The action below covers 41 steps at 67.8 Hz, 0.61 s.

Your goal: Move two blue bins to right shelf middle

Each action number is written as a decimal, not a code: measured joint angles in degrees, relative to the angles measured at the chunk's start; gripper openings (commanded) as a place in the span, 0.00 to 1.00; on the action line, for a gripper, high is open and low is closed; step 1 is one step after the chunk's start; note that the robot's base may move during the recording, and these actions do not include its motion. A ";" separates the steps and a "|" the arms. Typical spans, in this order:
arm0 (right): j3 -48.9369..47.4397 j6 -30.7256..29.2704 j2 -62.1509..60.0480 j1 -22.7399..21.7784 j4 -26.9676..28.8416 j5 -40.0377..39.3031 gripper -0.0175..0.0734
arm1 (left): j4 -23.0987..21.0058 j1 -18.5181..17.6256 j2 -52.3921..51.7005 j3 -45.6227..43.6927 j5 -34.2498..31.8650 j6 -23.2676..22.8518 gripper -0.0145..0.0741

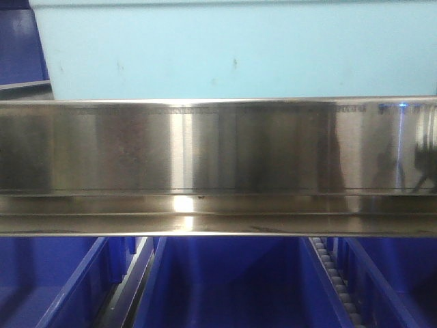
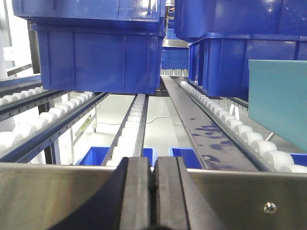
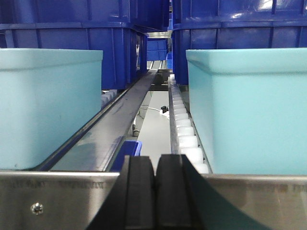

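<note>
Your steel shelf rail fills the front view. Behind it, on the rollers, the left pale bin and the right pale bin sit apart. Dark crates stand farther back. Your left gripper and right gripper are both closed and empty.

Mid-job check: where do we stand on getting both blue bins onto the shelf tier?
Looks done: the left pale bin and right pale bin both sit on the roller tracks behind the steel front rail. In hand: nothing; the left gripper and right gripper are shut and empty. Left: probably only backing away; which tier this is, I cannot confirm.
</note>
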 measured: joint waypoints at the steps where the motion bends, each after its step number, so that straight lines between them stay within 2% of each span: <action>1: 0.00 0.00 0.00 0.00 0.00 0.00 0.01 | 0.00 0.00 0.00 0.00 0.00 0.00 0.04; 23: 0.00 0.00 0.00 0.00 0.00 -0.84 0.01 | 0.00 0.00 0.00 0.00 0.00 0.00 0.04; 41: 0.00 -0.09 0.00 0.00 0.00 -5.07 0.01 | 0.00 0.00 0.00 0.00 -3.61 0.00 0.04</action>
